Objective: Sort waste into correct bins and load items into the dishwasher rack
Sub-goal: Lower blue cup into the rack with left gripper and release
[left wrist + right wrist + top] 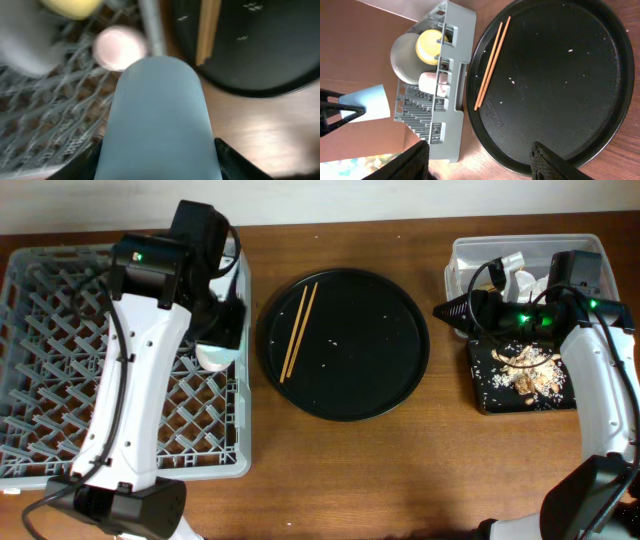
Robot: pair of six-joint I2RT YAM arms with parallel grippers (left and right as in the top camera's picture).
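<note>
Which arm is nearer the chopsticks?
Left. The left gripper, holding a light blue cup over the rack, is beside the round tray bearing the chopsticks; the right gripper is beyond that tray, at the clear tub.

Chopsticks (491, 62) lie on the round black tray (570, 110), beside the rack (454, 135) (plate (401, 62), bowl (430, 46), cup (434, 83) inside).

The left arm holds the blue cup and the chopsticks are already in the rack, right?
No: the overhead view shows the chopsticks on the round black tray, not in the rack. The left end effector does hold the blue cup.
</note>
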